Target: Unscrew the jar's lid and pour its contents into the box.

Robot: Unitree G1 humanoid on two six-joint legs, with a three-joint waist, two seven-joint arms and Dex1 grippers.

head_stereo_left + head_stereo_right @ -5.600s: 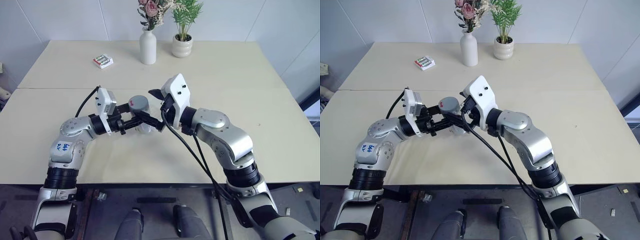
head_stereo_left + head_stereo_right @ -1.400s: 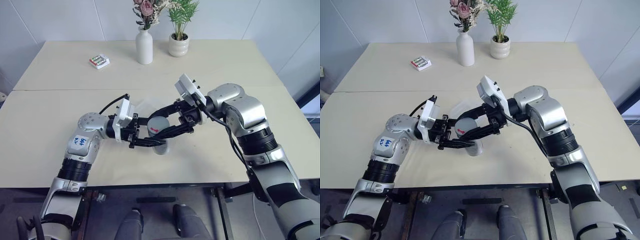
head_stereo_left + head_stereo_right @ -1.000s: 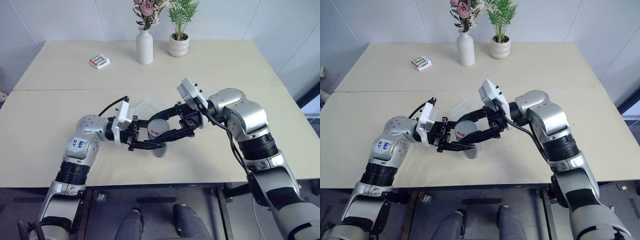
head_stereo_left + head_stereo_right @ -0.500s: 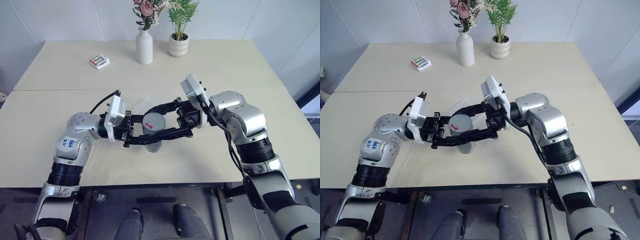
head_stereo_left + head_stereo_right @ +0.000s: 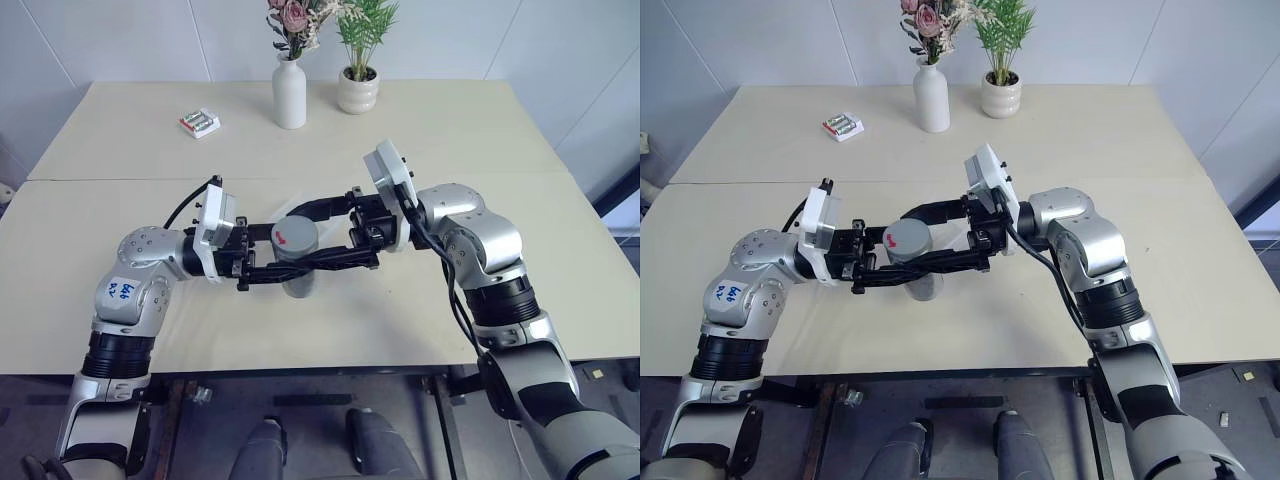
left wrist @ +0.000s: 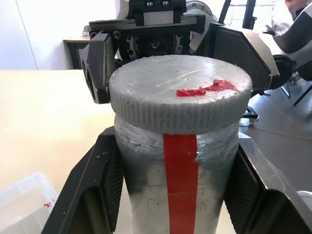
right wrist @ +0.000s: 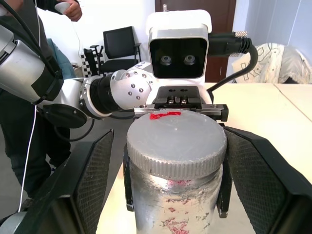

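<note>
Left hand (image 5: 262, 272) comes in level from the left of the jar (image 5: 297, 262), fingers pressed tight on the jar body below the cap, red stripe facing its wrist camera. Jar stands upright, long axis vertical, held up off the surface (image 5: 420, 130) and roughly midway between the two arms. Lid (image 5: 294, 236) is still seated on the jar, red mark on top. Just behind the jar toward the vase (image 5: 288, 92) a clear shallow box (image 6: 22, 200) is partly visible, mostly hidden by the arms; contents not visible, jar is opaque. Right hand (image 5: 340, 235) comes in level from the right of the jar, pointing straight at the left hand; its fingers are spread, one each side of the lid, with a gap showing on both sides in the right wrist view, so not pinching yet. Key relation: lid sits directly between the right fingers at cap height, axis perpendicular to them. Judging from this, unscrewing has not started; the right hand likely needs to close on the lid rim and twist while the left holds the body.
</note>
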